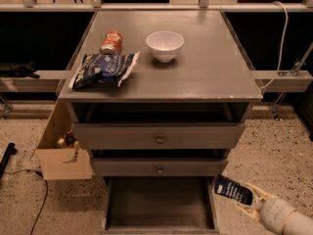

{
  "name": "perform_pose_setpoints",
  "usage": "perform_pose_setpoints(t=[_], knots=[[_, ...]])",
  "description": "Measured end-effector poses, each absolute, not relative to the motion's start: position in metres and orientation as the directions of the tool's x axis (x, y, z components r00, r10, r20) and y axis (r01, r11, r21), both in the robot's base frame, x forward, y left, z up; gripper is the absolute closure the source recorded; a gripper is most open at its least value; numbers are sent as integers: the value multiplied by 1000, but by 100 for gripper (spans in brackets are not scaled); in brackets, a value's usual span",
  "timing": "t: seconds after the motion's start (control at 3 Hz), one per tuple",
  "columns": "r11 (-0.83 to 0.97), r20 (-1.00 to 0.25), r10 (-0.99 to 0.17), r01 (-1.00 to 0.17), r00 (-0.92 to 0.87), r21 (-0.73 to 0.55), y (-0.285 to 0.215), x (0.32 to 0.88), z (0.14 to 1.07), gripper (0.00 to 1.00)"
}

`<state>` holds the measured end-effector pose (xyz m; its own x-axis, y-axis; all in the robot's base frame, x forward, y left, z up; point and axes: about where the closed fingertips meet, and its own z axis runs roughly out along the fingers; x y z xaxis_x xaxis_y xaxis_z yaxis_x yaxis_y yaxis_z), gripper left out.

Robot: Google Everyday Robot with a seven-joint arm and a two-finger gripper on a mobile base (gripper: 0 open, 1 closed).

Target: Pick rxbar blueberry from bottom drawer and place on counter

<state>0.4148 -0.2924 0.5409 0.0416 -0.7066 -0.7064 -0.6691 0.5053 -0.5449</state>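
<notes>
While the cream two-finger hand (242, 196) hangs low at the lower right, the pick looks done and the carry to the drop-off spot is the step in hand.

The flat grey square bench (210, 77) tops the drawer cabinet. Its left part is occupied and its right part shows bare surface. Beneath it sit two closed grey drawers with small round knobs (160, 139). Below those, the wide, shallow grey bottom drawer (159, 202) stands pulled open, with only its grey floor in sight.

On the bench, a crinkled blue-and-white chip bag (102, 68) lies near the front left edge. A round white bowl (165, 45) stands behind it and to its right. A red can (111, 42) lies on its side just behind the bag.

The hand is outside the drawer's right wall, over the speckled floor. Its fingers are clamped on the small flat dark navy rxbar blueberry wrapper with white text (231, 188). The bar juts up and leftward from the fingertips, near the drawer's right front corner and well below bench height.

I judge the next move to be a tall lift that stays clear of the bench's overhanging front lip. After that comes a reach in over the bare right side, apart from the bowl, then a gentle lowering before the fingers part.
</notes>
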Motion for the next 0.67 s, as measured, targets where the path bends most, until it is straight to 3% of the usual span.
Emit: perform_pose_setpoints(t=[0.67], knots=[[454,-680,-724,-660,118,-598,-281,426,580,100]])
